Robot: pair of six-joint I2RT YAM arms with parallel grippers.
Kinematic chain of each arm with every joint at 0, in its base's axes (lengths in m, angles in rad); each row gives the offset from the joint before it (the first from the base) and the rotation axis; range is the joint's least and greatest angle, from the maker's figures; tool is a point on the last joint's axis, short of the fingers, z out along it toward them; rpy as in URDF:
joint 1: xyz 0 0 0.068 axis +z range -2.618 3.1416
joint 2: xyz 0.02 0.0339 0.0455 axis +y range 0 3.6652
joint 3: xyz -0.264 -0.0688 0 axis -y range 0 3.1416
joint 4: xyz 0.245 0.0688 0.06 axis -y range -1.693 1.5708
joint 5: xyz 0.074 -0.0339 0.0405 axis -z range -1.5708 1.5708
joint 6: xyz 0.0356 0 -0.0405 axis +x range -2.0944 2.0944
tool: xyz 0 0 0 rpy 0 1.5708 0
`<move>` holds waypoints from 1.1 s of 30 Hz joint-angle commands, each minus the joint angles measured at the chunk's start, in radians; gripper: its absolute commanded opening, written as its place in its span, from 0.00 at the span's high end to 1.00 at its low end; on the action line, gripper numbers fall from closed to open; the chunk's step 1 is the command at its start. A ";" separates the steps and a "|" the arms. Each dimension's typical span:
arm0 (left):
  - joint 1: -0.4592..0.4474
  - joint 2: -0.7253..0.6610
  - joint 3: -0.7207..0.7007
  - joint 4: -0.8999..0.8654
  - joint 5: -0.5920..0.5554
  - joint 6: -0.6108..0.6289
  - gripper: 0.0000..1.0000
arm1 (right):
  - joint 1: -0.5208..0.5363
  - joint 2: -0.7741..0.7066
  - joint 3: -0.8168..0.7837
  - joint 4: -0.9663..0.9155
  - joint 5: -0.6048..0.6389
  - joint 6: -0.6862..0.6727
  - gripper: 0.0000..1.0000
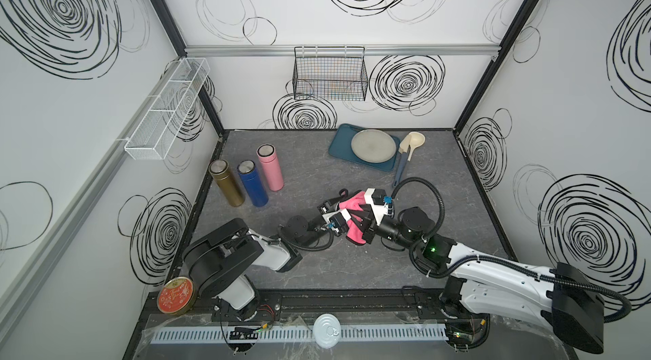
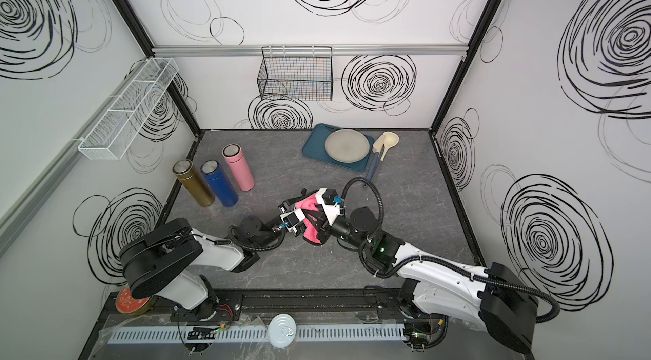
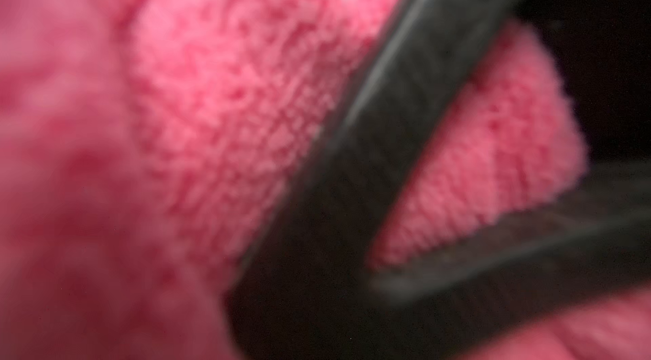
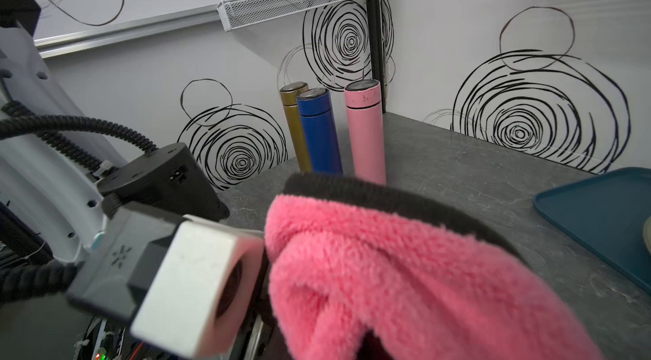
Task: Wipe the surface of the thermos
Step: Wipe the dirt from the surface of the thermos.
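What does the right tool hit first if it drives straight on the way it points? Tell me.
Beyond the fluffy pink cloth it grips, the right tool aims over the grey tabletop, probably reaching the blue metal thermos or the pink metal thermos first; depth leaves that unsure.

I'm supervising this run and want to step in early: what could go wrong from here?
1. The gold thermos, blue thermos and pink thermos stand upright, close together; a wiping push on one could topple its neighbours.
2. The pink cloth fills the left wrist view, so that arm may approach nearly blind.
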 commanded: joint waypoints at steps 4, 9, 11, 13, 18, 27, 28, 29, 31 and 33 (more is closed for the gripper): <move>-0.043 -0.010 0.069 0.221 0.023 0.057 1.00 | -0.041 0.019 0.044 -0.034 0.005 0.032 1.00; -0.032 0.006 0.084 0.248 -0.024 0.025 1.00 | 0.024 0.043 0.041 -0.070 -0.039 -0.056 1.00; -0.032 0.010 0.083 0.257 -0.016 0.020 1.00 | 0.022 0.030 0.033 -0.081 -0.012 -0.056 1.00; -0.032 0.010 0.078 0.269 -0.001 0.015 1.00 | -0.010 0.012 0.028 -0.095 0.010 -0.044 1.00; -0.034 -0.010 0.076 0.249 0.018 0.020 1.00 | -0.119 -0.009 0.039 -0.139 -0.001 0.022 1.00; -0.038 -0.029 0.076 0.232 0.047 0.024 1.00 | 0.015 0.040 0.076 -0.218 -0.006 -0.145 1.00; -0.038 -0.031 0.075 0.229 0.048 0.025 1.00 | 0.002 0.037 0.073 -0.220 0.013 -0.135 1.00; -0.038 -0.036 0.074 0.227 0.049 0.027 1.00 | -0.022 0.032 0.072 -0.222 0.033 -0.116 1.00; -0.039 -0.045 0.070 0.221 0.048 0.029 1.00 | -0.069 0.024 0.065 -0.224 0.049 -0.079 1.00; -0.038 -0.051 0.067 0.219 0.044 0.030 1.00 | -0.093 0.022 0.059 -0.223 0.047 -0.064 1.00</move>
